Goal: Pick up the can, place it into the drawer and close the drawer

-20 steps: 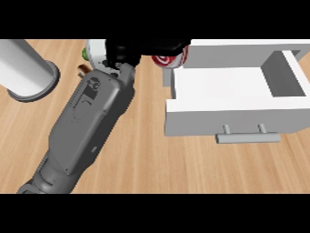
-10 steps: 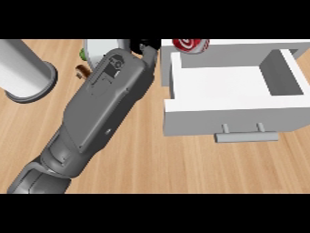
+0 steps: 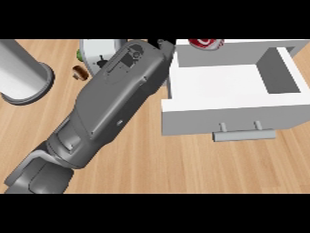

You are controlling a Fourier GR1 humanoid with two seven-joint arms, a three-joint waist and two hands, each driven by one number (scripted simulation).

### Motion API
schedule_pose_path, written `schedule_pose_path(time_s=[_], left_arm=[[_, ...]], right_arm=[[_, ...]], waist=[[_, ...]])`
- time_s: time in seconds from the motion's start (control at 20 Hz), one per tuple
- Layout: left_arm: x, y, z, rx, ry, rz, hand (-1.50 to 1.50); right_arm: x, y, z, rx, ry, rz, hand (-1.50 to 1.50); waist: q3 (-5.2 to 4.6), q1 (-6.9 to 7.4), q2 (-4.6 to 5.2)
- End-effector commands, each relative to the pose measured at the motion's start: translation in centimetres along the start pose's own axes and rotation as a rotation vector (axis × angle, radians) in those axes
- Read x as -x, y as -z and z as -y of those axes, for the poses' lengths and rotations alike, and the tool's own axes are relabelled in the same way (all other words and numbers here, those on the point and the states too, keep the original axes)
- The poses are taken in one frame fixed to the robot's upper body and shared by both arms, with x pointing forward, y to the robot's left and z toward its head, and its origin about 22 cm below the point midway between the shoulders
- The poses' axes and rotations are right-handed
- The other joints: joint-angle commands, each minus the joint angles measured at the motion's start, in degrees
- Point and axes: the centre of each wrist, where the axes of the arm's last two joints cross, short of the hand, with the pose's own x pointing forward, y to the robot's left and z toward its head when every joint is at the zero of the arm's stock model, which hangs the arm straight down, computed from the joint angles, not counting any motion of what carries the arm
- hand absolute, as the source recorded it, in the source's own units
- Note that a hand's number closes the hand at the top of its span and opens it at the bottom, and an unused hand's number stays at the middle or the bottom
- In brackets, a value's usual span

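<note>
A red and white can (image 3: 206,43) shows at the picture's upper edge, over the back of the open white drawer (image 3: 237,113). My left forearm runs from the lower left up to the drawer's back left corner. Of my left hand (image 3: 162,44) only a black bit shows next to the can; the rest is hidden by the forearm and the view's edge. The can has travelled with this hand, so the hand is shut on it. The drawer's inside is bare, and its handle (image 3: 244,134) faces me. My right hand does not show.
A tall white cylinder (image 3: 13,73) stands at the left on the wooden counter. Behind my forearm sits a pale grey object (image 3: 101,49), with a small green thing (image 3: 79,54) and a small brown thing (image 3: 80,73) beside it.
My left arm has swung right and farther away, carrying the can from left of the drawer to over its back edge. The drawer has stayed open.
</note>
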Motion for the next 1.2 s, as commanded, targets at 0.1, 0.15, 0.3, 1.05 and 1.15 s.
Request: schedule_pose_path(time_s=[0.1, 0.15, 0.3, 1.05, 1.15], left_arm=[[1.6, -0.3, 1.0, -0.021, 0.050, -0.019, 1.50], [0.4, 0.4, 1.2, -0.027, 0.027, -0.031, 1.50], [2.3, -0.1, 0.5, -0.027, 0.034, -0.027, 1.50], [4.9, 0.2, 0.0, -0.127, 0.149, -0.080, -1.50], [4.4, -0.1, 0.8, -0.136, 0.143, -0.075, -1.50]], right_arm=[[-0.8, -0.4, 0.2, -0.015, -0.004, 0.003, -1.50], [0.7, -0.2, 0.3, -0.032, 0.021, -0.007, -1.50], [-1.0, -0.4, 1.0, -0.009, -0.002, 0.000, -1.50], [-0.4, 1.2, -0.3, -0.054, 0.013, 0.017, -1.50], [-0.5, 0.6, -0.6, -0.044, 0.010, 0.001, -1.50]], waist=[[0.03, -1.28, 0.01], [0.07, -1.50, 0.25], [0.01, -0.70, -0.03], [0.07, -2.42, 0.69], [0.06, -2.55, 0.50]])
